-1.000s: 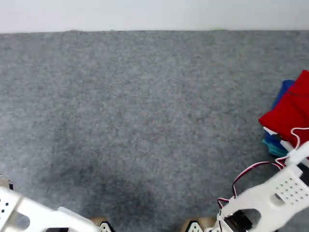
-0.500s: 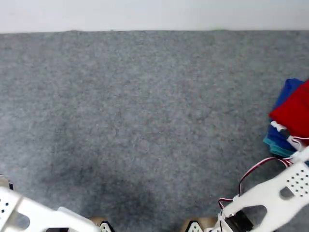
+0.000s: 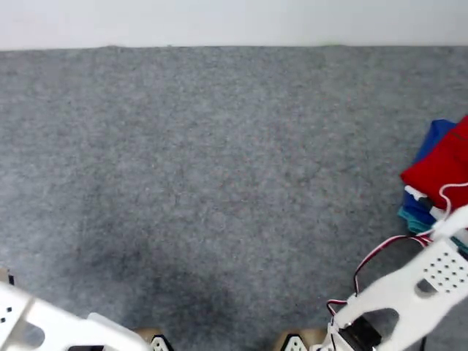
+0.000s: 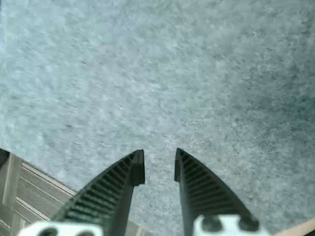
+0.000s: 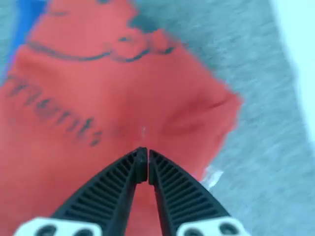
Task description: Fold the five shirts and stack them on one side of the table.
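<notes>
High view: grey tabletop [image 3: 219, 146]; shirt stack [image 3: 418, 210] at 3 o'clock, red shirt [image 3: 441, 170] topmost, cut off by frame edge. Left wrist view: left gripper [image 4: 159, 166], jaws slightly apart above tabletop. Right wrist view: right gripper [image 5: 143, 164], jaws together over red shirt; any pinch of cloth indiscernible.

White perforated arm links [image 3: 431, 281], red-white-black cable [image 3: 380, 249], black ribbed pincer fingers [image 4: 118, 189], screwed white mounts

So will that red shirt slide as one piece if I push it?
Probably not: the red shirt is soft folded cloth, so it likely bunches. It sits on the blue shirt, so layers may shift. Lifted by the right pincer, it would probably droop.
</notes>
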